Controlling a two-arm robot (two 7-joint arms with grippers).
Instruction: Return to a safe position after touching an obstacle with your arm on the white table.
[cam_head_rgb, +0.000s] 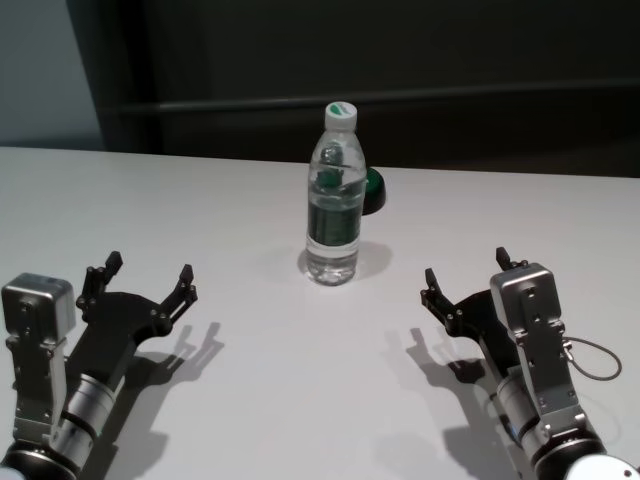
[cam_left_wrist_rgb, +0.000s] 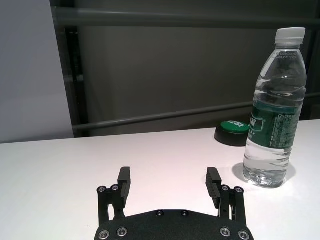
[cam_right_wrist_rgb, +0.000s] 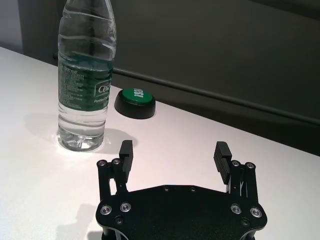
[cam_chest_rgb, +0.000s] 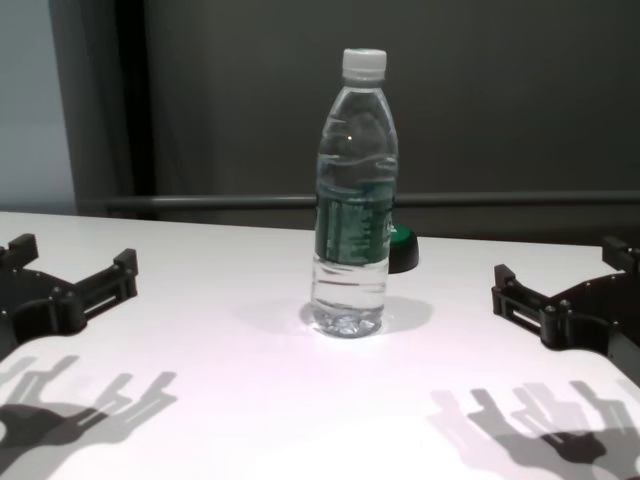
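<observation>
Between the two hands, mid-table, the water bottle (cam_head_rgb: 333, 195) stands upright on the white table (cam_head_rgb: 250, 400), long axis vertical, white cap on top, green label band around the middle; nothing touches it. Left hand (cam_head_rgb: 148, 280) sits low at the near left, fingers spread apart and empty, pointing forward and slightly inward; the bottle lies ahead of it and off to its right, well apart. Right hand (cam_head_rgb: 465, 278) mirrors it at the near right, fingers likewise apart and empty; the bottle lies ahead and to its left, also well apart. Head view suggests the right hand is a bit nearer the bottle than the left, but the margin is small, call it roughly symmetric. A low black round button with green top (cam_head_rgb: 372, 190) sits just behind the bottle on its right side, partly hidden by it. Judgement: both arms look clear of the obstacle and near a parked pose, so the retreat seems largely done. Any remaining motion should pull back and outward, away from the bottle's vertical axis, since a tall narrow bottle would tip easily from a sideways brush.
</observation>
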